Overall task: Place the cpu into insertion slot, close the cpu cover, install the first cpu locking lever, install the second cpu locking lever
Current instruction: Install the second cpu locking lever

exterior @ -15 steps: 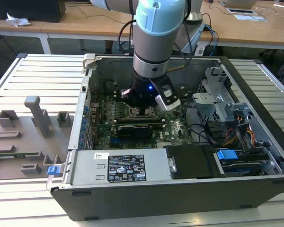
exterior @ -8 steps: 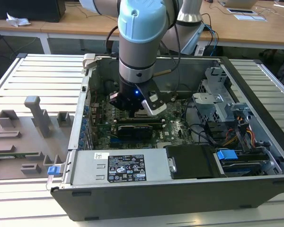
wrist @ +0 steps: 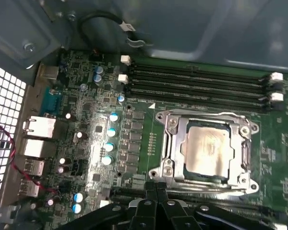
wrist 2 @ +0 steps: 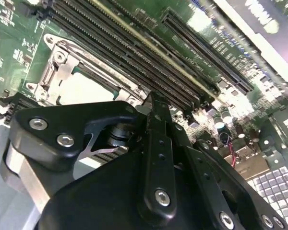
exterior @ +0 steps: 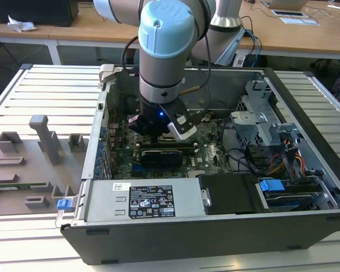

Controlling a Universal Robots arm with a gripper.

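The cpu (wrist: pixel 209 148), a pale silver square, lies in the insertion slot (wrist: pixel 169 146) on the green board. The cpu cover (wrist: pixel 206 119), a silver frame with a square window, lies flat over it. Thin metal lever rods run along the frame's edges; whether they are latched I cannot tell. My gripper (wrist: pixel 155 188) hovers just beside the socket's edge with its black fingers (wrist: pixel 149 211) together and nothing between them. In the second wrist view the gripper (wrist 2: pixel 156 100) stands next to the cpu (wrist 2: pixel 84 88). In the exterior view the gripper (exterior: pixel 158 129) reaches down into the open computer case.
Long black memory slots (wrist: pixel 201 84) run beside the socket. The case holds a power supply box (exterior: pixel 141 201), a metal drive cage (exterior: pixel 260 116) and cables (exterior: pixel 277 161). A grey fixture tray (exterior: pixel 28 164) lies at the exterior view's left.
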